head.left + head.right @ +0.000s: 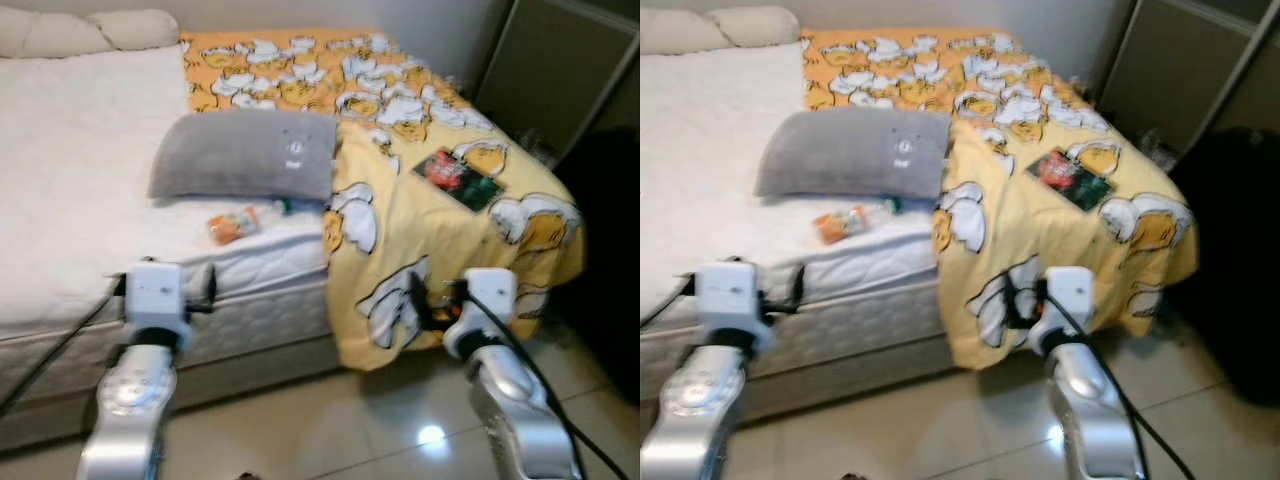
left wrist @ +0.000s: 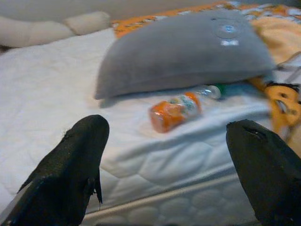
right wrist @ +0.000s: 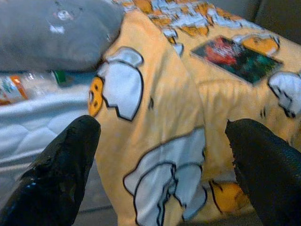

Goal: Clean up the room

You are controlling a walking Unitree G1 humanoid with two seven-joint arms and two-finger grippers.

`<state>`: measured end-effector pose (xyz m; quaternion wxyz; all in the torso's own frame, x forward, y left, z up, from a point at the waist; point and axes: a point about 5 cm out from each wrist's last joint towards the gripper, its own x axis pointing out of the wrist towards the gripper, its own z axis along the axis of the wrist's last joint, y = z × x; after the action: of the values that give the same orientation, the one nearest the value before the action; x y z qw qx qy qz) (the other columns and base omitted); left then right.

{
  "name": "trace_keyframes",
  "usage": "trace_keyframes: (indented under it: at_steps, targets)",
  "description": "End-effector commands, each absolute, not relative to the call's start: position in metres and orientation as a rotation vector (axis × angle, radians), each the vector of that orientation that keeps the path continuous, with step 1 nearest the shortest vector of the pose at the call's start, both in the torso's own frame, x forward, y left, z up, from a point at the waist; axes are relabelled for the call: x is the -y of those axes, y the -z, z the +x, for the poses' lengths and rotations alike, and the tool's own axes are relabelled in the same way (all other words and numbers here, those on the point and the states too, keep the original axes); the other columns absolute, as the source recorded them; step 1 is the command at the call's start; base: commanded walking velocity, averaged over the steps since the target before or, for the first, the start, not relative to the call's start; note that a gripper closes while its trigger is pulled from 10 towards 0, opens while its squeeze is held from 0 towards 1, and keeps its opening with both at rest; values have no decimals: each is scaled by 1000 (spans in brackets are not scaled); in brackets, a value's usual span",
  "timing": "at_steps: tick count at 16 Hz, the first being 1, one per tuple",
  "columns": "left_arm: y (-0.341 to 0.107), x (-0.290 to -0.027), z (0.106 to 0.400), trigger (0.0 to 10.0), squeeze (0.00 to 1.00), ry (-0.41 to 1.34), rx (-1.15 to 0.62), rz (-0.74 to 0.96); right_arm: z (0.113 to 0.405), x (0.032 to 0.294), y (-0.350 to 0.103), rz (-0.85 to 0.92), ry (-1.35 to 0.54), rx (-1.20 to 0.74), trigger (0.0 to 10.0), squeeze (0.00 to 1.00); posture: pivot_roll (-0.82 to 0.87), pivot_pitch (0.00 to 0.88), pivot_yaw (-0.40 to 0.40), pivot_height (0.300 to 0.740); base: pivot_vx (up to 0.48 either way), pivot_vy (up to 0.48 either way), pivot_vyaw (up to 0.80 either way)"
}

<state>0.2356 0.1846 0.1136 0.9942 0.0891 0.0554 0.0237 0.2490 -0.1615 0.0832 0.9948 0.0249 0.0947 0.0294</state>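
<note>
Left gripper [image 2: 164,165]: fingers spread wide apart, holding nothing, raised before the mattress edge; bottle ahead at 12 o'clock.
Right gripper [image 3: 162,174]: fingers wide apart, empty, facing the hanging blanket.
Bottle [image 1: 235,223]: plastic, orange label, lying on its side on the white mattress [image 1: 70,170], just below the pillow.
Pillow [image 1: 245,153]: grey, at 12 o'clock of the bottle, its right end against the blanket.
Blanket [image 1: 400,180]: yellow, cartoon print, covering the bed's right part, draped over the corner.
Packet [image 1: 459,177]: dark, flat, on the blanket at 3 o'clock of the pillow.
Floor [image 1: 350,420]: glossy tiles under both arms.
</note>
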Motion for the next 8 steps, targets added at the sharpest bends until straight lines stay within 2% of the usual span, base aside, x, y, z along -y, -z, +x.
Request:
trace_keyframes:
  at_steps: [1, 4, 8]
  targets:
    - [-116, -188, 237, 10000, 0, -60, -102, 194, 252, 160, -87, 53, -70, -173, 10000, 0, -50, 0, -19, 740, 0, 311, 0]
    - [-116, -189, 239, 10000, 0, -65, -101, 187, 253, 159, -88, 57, -69, -169, 10000, 0, -55, 0, -17, 740, 0, 315, 0]
    - [-119, -185, 244, 10000, 0, -44, -78, 169, 258, 158, -95, 13, -96, -119, 10000, 0, -52, 0, -23, 740, 0, 0, 0]
